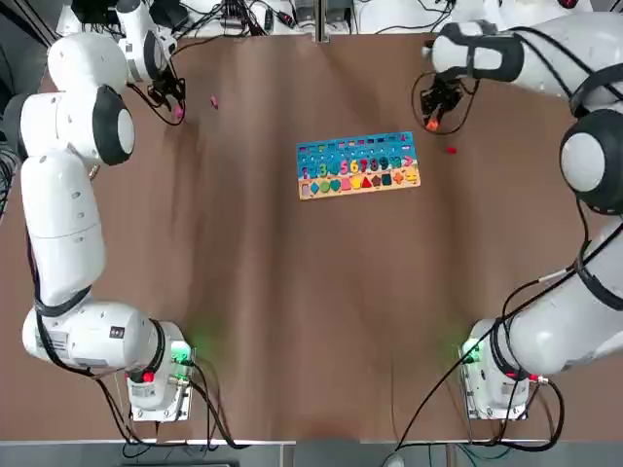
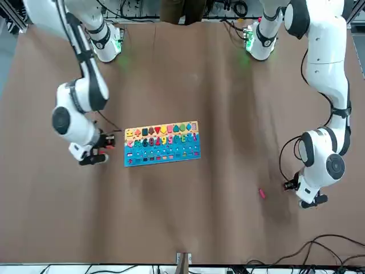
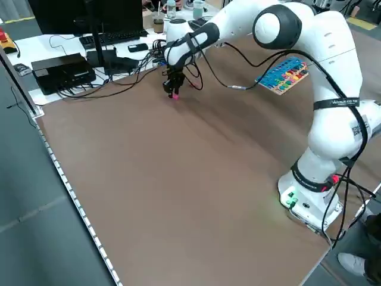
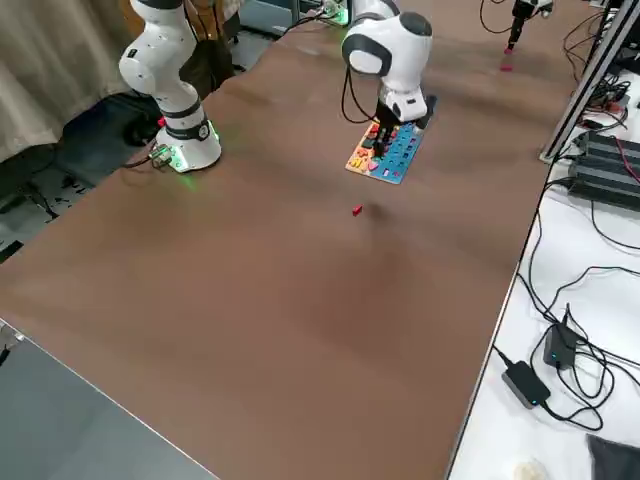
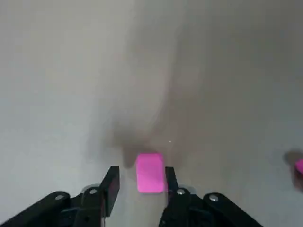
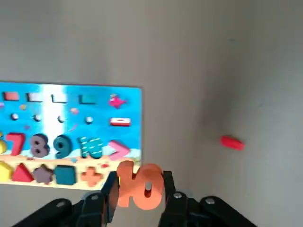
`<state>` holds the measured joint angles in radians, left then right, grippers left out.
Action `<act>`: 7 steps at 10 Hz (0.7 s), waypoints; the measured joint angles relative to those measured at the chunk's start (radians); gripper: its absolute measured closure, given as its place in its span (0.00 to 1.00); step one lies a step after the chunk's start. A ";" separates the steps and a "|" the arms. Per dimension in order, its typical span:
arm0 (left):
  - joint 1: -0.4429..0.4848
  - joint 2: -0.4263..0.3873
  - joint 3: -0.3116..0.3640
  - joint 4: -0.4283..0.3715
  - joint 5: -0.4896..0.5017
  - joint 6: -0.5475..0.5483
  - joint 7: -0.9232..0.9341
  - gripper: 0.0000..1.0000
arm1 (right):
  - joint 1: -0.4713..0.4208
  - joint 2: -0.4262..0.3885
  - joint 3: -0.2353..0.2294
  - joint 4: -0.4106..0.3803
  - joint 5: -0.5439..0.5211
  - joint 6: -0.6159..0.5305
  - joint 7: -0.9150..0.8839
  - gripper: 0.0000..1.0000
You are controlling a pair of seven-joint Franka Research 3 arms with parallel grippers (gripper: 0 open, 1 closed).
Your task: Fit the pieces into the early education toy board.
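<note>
Pink piece (image 5: 150,172) sits between the left gripper (image 1: 176,105) fingers, half-closed around it, far from the board (image 1: 357,164). Right gripper (image 6: 140,187) pinches the orange 10 (image 6: 138,185); the board's 10 slot lies just ahead-left.

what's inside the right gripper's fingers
The right gripper is shut on the orange number 10 piece, held off the board's end. The finger pads cover the piece's side edges. A red piece lies loose on the table nearby.
</note>
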<state>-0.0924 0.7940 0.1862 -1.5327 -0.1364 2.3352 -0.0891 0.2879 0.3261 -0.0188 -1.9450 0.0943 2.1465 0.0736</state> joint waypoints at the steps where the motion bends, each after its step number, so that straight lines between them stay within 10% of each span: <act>1: -0.001 0.001 0.000 -0.003 0.000 0.000 -0.004 0.53 | 0.036 0.000 0.000 -0.002 0.017 0.002 0.013 0.58; 7: -0.001 0.004 -0.001 -0.015 0.000 0.008 -0.006 0.57 | 0.138 0.041 -0.001 -0.088 0.067 0.234 0.071 0.58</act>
<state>-0.0934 0.7981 0.1857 -1.5478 -0.1364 2.3434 -0.0952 0.4261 0.3673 -0.0199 -2.0328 0.1618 2.3802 0.1445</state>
